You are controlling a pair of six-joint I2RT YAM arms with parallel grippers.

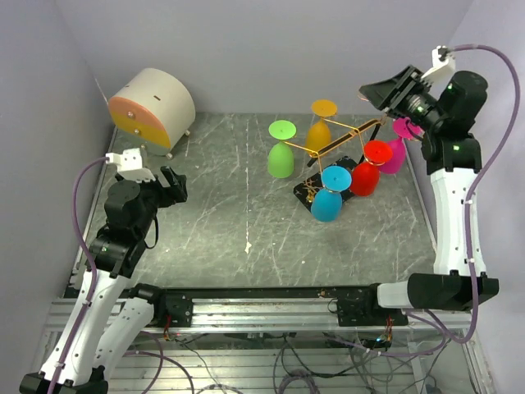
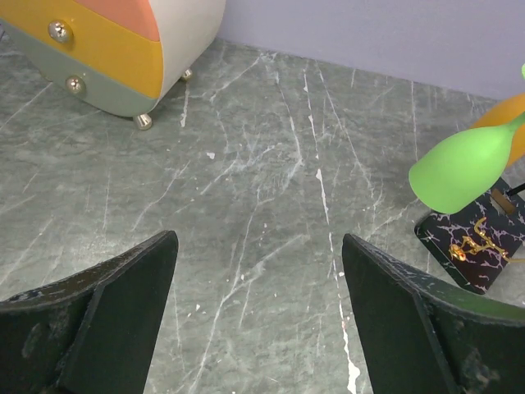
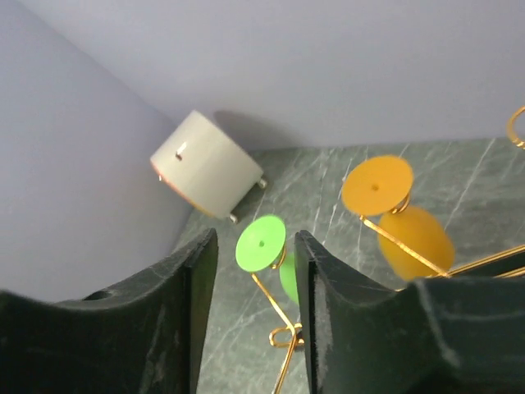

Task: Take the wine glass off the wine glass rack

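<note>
Right gripper hovering high by the rack's far-right arm, jaws parted narrowly, gripping nothing. Left gripper gaping wide, empty, over the table. Wine glass rack standing upright, right of centre. Wine glasses hanging foot-up, bowls down, stems near vertical. Magenta wine glass hanging nearest the right gripper.

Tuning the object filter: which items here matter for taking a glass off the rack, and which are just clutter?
Job:
- wine glass rack
- glasses hung on it: green glass, orange glass, blue glass, red glass, magenta glass

Clutter:
- small drawer cabinet, far left corner, apart from the rack
</note>
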